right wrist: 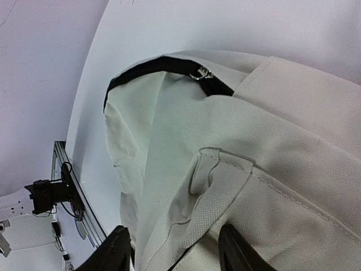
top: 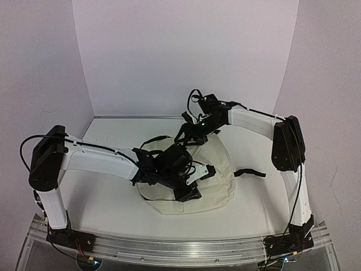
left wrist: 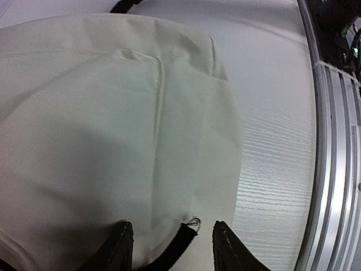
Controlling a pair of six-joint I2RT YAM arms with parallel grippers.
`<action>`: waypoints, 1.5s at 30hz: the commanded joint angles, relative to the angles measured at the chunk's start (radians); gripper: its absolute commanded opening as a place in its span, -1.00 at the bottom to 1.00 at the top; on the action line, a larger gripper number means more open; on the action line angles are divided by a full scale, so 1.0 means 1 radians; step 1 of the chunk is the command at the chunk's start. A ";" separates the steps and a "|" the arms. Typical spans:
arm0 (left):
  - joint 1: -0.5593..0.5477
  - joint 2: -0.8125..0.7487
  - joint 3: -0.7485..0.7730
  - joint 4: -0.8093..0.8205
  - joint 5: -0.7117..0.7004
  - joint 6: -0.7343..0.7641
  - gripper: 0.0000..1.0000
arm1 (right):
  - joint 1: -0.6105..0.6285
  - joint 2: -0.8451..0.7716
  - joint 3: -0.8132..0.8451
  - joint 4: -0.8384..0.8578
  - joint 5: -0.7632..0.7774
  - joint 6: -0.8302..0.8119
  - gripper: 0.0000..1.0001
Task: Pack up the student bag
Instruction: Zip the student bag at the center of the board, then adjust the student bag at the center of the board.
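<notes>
- One student bag (top: 217, 175), two arms and two tools, each tool with two dark fingers; one loose black strap (top: 249, 172) trails from the bag at 3 o'clock.
- The bag lies at the centre of the white worktop (top: 113, 203). Its strapped, zippered top end points to about 12 o'clock and its base to about 6 o'clock. The long axis runs roughly along that line, though the outline is nearly as broad as long.
- Bag: cream woven cloth, soft and creased, dome-shaped, with stitched seams. It has black zipper trim (right wrist: 161, 64) with a small metal pull (right wrist: 201, 72).
- Worktop: white, faintly wood-grained (left wrist: 271, 141); a ribbed aluminium rail (left wrist: 333, 180) edges it.
- Left tool (top: 197, 182) rests over the bag's middle with its fingers (left wrist: 121, 248) apart; a black strap end (left wrist: 177, 245) lies between them.
- Right tool (top: 194, 129) is at the bag's 12 o'clock edge. Its fingers (right wrist: 115, 251) stand apart astride a fold of cloth; whether they clamp it cannot be told.
</notes>
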 commanded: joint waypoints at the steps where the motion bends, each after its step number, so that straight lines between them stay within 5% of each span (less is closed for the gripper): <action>1: 0.088 -0.047 0.089 0.023 -0.031 -0.114 0.04 | -0.036 -0.168 -0.025 0.044 0.038 -0.034 0.37; 8: 0.215 -0.122 0.081 0.064 -0.028 -0.254 0.31 | -0.130 -0.377 -0.201 0.043 0.108 -0.106 0.57; 14: 0.436 -0.083 0.171 -0.027 0.014 -0.394 0.65 | -0.134 -0.600 -0.531 0.047 0.097 -0.202 0.62; 22: 0.593 0.068 0.365 -0.214 0.134 -0.360 0.88 | -0.133 -0.822 -0.927 0.022 0.049 -0.379 0.78; 28: 0.648 0.199 0.461 -0.261 0.218 -0.337 0.94 | -0.133 -0.806 -1.044 -0.018 0.105 -0.466 0.72; 33: 0.650 0.248 0.440 -0.267 0.290 -0.316 0.66 | -0.133 -0.686 -0.979 -0.018 0.183 -0.481 0.59; 41: 0.645 0.065 0.095 -0.101 0.326 -0.412 -0.42 | -0.137 -0.407 -0.666 -0.013 0.409 -0.521 0.20; 45: 0.596 -0.066 -0.082 -0.008 0.326 -0.479 -0.56 | -0.138 -0.247 -0.393 -0.014 0.428 -0.516 0.17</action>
